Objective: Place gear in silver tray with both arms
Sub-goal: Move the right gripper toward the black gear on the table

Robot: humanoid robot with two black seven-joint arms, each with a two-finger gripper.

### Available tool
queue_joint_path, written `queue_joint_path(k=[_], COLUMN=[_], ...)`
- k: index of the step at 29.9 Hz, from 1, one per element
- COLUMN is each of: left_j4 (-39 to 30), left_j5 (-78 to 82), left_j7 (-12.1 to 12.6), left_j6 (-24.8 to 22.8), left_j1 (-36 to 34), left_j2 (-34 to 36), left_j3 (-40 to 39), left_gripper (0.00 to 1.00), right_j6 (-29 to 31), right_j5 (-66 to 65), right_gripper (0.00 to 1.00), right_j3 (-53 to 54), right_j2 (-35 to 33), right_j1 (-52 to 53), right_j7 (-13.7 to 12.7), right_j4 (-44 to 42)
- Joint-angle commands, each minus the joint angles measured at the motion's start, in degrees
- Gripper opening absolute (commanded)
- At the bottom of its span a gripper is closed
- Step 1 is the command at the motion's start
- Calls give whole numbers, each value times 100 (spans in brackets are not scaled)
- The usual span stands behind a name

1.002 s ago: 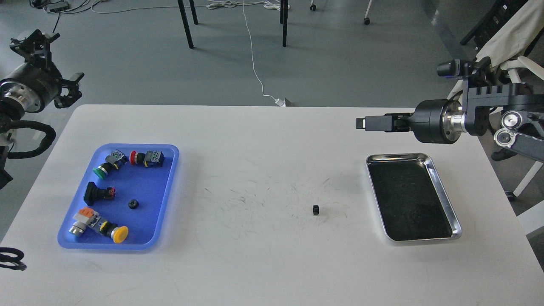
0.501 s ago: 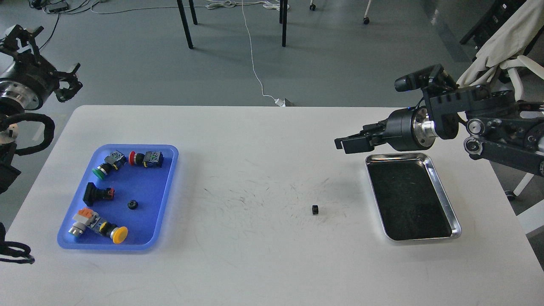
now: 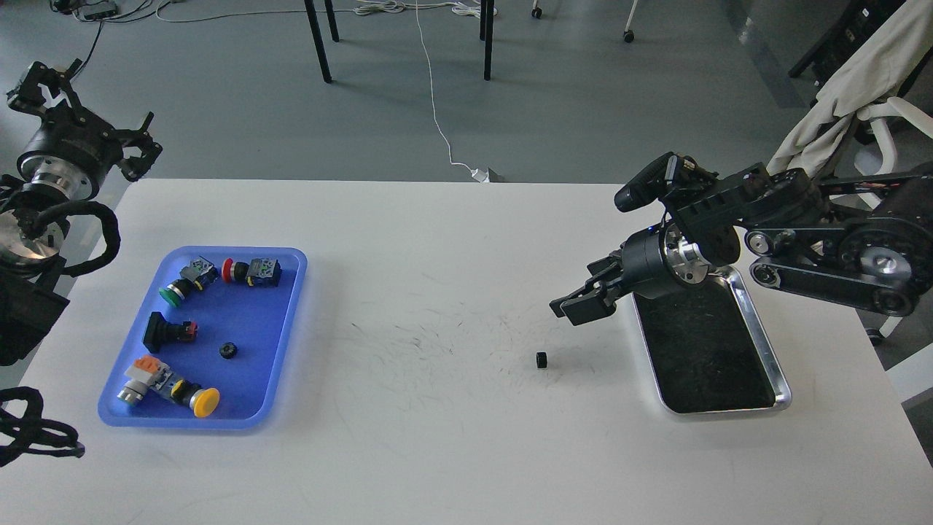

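I'm holding my right gripper [image 3: 579, 305], fingers wide open and empty, just left of the silver tray [image 3: 758, 332], above the gear [image 3: 541, 359]. Left gripper [image 3: 87, 102]: can't tell.

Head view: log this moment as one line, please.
right gripper: above table, near gear, holding nothing | left gripper: raised, off table | silver tray: empty

Blue tray [image 3: 288, 306] lies toward the desk's [image 3: 452, 452] left edge, holding several push-button switches [image 3: 251, 272] and one gear [image 3: 228, 351]. Silver tray [image 3: 765, 343] lies toward the right edge. A second gear [image 3: 541, 359] sits on the desk between them, nearer the silver tray.
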Motion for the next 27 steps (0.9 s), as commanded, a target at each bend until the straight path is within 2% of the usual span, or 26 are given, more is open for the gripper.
queue_joint_path(k=[1,4,12,16,27], left_j4=[1,1,-8,1,10], left_j5=[-8,-8,-8,-8,-8], left_j7=[-40,-40,-57,-189,-251], left_j6=[0,0,0,0,0], left_j1=[3,3,3,3,29], left_j2=[6,24,76,94,120], left_j3=[-9,-61,-184,-193,-202], left_gripper=[99,99,99,99,99], right_j6=[141,185,185,185,185], right_j5=[-130,-148,-174,-174,-165], right_gripper=[86,85,86,86,83], right_j3=[-358,-447,-772,-860,-957], right_j2=[276,531,1050,1314,1683], right_j1=[224,251,216,181,40], right_j7=[156,254,254,254,254], right_j4=[-35,-193,-369,-457,-852])
